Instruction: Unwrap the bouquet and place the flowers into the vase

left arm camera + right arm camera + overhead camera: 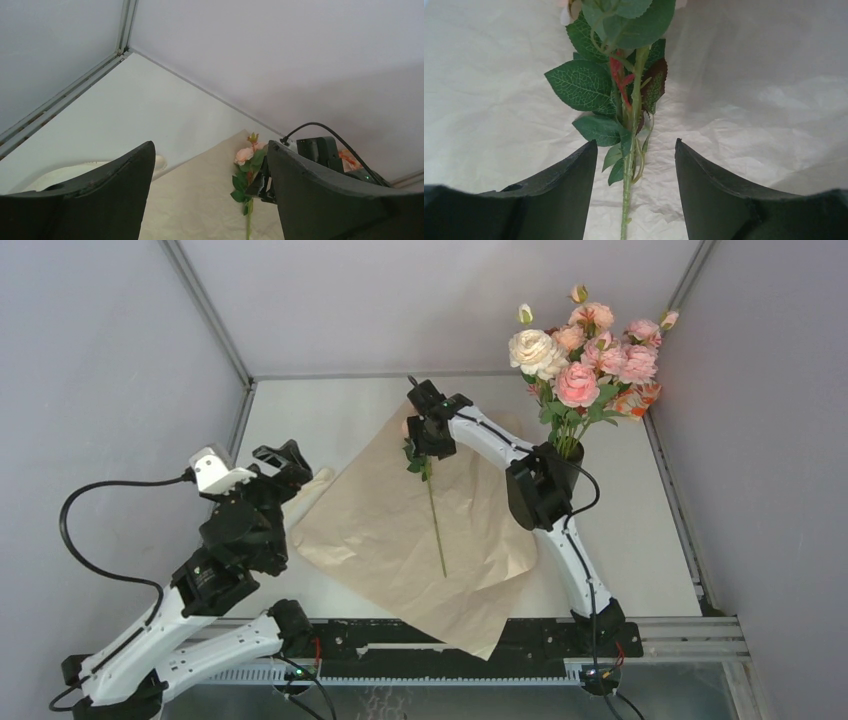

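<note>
Bench seen from above, with both wrist views. The kraft paper lies unfolded and flat at the middle of the bench, one corner hanging over the near edge between the two arm bases. A loose flower lies on the paper, its thin green stem pointing toward the near edge and its leafy upper part and pink bloom toward the far wall. The right end effector hangs directly over the leafy upper part. In the right wrist view its fingers stand apart on either side of the stem with paper visible in both gaps, so it is open and holds nothing. The vase, dark and cylindrical, stands upright on the right side of the bench, its lower body hidden behind the right arm's elbow. The flowers standing in it, pink, peach and cream, rise in a cluster well above its mouth. A patch of orange-and-white printed cloth shows just behind the cluster. The left end effector sits at the left edge of the paper, raised and pointing toward the far wall. Its fingers are spread wide and nothing lies between them.
</note>
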Available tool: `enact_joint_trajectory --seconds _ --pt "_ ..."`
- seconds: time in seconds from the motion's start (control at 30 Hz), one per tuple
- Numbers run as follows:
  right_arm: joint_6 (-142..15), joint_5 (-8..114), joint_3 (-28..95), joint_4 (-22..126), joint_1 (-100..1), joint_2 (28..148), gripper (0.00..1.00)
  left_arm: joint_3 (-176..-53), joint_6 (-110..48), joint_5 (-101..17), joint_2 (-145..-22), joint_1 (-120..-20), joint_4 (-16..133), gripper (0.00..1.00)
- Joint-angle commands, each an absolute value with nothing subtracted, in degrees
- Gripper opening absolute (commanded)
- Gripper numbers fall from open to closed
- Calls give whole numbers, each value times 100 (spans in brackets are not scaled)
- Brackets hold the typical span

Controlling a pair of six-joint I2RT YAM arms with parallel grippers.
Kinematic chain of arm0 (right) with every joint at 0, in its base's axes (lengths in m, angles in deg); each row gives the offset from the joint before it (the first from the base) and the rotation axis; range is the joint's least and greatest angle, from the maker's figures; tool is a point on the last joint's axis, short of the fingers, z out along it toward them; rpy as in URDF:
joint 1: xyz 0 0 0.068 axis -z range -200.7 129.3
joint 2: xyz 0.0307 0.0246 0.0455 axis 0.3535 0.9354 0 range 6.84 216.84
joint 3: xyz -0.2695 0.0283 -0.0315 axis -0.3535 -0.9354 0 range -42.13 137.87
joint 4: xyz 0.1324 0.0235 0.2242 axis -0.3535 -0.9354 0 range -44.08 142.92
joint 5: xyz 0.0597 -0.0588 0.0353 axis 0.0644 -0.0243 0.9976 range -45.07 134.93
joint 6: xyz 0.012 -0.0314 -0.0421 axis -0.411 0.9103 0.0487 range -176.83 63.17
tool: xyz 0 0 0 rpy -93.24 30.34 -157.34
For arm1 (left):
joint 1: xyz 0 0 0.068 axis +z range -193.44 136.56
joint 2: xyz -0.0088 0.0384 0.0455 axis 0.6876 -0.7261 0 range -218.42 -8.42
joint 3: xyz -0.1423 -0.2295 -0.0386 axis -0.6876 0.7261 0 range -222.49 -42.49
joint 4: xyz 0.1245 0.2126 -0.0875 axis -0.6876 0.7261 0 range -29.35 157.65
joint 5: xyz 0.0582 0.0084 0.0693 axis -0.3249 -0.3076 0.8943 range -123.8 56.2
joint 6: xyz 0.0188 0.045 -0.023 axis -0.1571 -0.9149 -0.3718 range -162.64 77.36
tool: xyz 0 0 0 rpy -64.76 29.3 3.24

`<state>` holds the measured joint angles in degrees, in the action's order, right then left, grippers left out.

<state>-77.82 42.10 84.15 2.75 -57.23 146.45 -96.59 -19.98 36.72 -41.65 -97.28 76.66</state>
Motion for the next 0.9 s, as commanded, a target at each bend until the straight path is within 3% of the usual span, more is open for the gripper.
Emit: enact_joint_trajectory --seconds 0.0,0.2,0.47,0.87 --pt "-7805 4294 8798 291 -5710 14745 66 -9605 -1699 3334 -4385 -9625 7812 87" --pt "-7799 4366 9052 261 -5675 15071 63 -9623 -1599 3170 -4463 -9524 7929 88" --pt "-7815 4432 9050 345 -5650 15253 49 -9523 -1491 3028 -4401 -9371 8007 88" --pt "-7938 5056 8792 760 -5646 14895 0 -9505 -1406 2870 -4281 -9267 8106 88"
